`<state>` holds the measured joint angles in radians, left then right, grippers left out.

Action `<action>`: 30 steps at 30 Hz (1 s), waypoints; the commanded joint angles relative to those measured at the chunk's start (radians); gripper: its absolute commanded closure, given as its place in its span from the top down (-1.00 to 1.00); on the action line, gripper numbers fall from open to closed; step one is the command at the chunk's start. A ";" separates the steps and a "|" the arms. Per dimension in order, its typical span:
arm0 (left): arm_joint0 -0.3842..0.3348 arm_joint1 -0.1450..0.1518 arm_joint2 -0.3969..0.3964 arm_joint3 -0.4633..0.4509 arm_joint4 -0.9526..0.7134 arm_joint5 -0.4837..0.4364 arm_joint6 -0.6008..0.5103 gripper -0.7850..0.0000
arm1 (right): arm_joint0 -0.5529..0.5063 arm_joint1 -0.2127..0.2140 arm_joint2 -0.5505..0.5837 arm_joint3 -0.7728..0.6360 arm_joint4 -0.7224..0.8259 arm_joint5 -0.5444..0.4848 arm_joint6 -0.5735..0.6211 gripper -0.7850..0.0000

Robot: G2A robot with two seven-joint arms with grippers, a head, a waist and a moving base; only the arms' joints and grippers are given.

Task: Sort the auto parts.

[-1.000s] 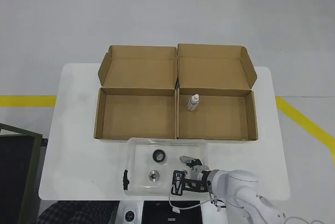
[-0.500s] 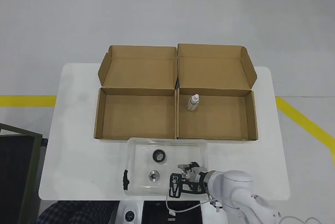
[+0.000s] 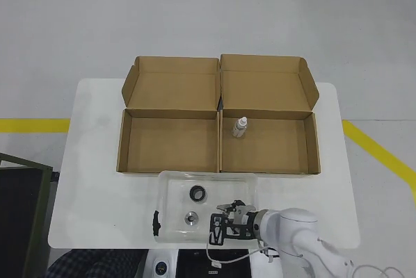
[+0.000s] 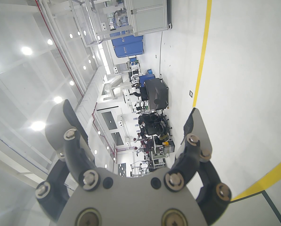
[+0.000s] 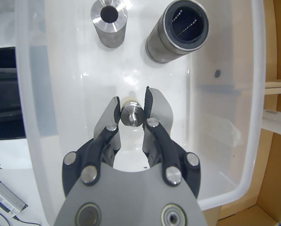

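Narrowed since earlier, right pincer (image 5: 132, 104) grips a small round silver metal stud (image 5: 131, 116) — its smooth sides may slip during lifting.

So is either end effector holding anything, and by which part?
The right end effector grips the small metal part by the sides of its round body; the left end effector holds nothing.

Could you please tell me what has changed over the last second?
The right gripper shifted slightly to the robot's left, farther into the clear bin, and closed its fingers on the small metal part. The steel sleeve, the bearing and the bottle in the cardboard box stayed put.
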<state>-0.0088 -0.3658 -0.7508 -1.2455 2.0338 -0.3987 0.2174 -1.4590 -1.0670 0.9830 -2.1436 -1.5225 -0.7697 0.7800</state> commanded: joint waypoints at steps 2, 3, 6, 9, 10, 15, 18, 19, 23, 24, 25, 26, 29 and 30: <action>0.000 0.000 0.000 0.000 0.000 0.000 0.000 1.00 | -0.003 0.003 0.024 -0.004 0.043 0.001 -0.028 -1.00; 0.000 0.000 0.000 0.000 0.000 0.000 0.000 1.00 | -0.003 0.004 0.034 -0.005 0.058 0.001 -0.039 -1.00; 0.000 0.000 0.000 0.000 0.000 0.000 0.000 1.00 | -0.005 0.007 0.065 -0.003 0.107 0.004 -0.073 -1.00; 0.000 0.000 0.000 0.000 0.000 0.000 0.000 1.00 | -0.007 0.011 0.099 0.002 0.167 0.004 -0.112 -1.00; 0.000 0.000 0.000 0.000 0.000 0.000 0.000 1.00 | -0.008 0.012 0.112 0.004 0.190 0.003 -0.124 -1.00; 0.000 0.000 0.000 0.000 0.000 0.000 0.000 1.00 | -0.012 0.019 0.175 0.015 0.316 -0.002 -0.181 -1.00; 0.000 0.000 0.000 0.000 0.000 0.000 0.000 1.00 | -0.012 0.024 0.218 0.012 0.410 -0.011 -0.209 -1.00; 0.000 0.000 0.000 0.000 0.000 0.000 0.000 1.00 | -0.014 0.025 0.231 0.009 0.439 -0.013 -0.218 -1.00; 0.000 0.000 0.000 0.000 0.000 0.000 0.000 1.00 | -0.013 0.032 0.282 0.006 0.533 -0.009 -0.237 -1.00; 0.000 0.000 0.000 0.000 0.000 0.000 0.000 1.00 | -0.010 0.032 0.292 0.010 0.561 -0.007 -0.244 -1.00; 0.000 0.000 0.000 0.000 0.000 0.000 0.000 1.00 | -0.006 0.033 0.302 0.015 0.589 -0.005 -0.251 -1.00; 0.000 0.000 0.000 0.000 0.000 0.000 0.000 1.00 | -0.002 0.034 0.312 0.022 0.618 0.001 -0.260 -1.00; 0.000 0.000 0.000 0.000 0.000 0.000 0.000 1.00 | 0.005 0.034 0.344 0.046 0.710 0.035 -0.298 -1.00; 0.000 0.000 0.000 0.000 0.000 0.000 0.000 1.00 | 0.010 0.035 0.356 0.055 0.737 0.044 -0.308 -1.00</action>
<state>-0.0088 -0.3658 -0.7508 -1.2455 2.0338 -0.3987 0.2174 -1.4531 -1.0325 1.3279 -2.0972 -0.8193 -0.7324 0.4811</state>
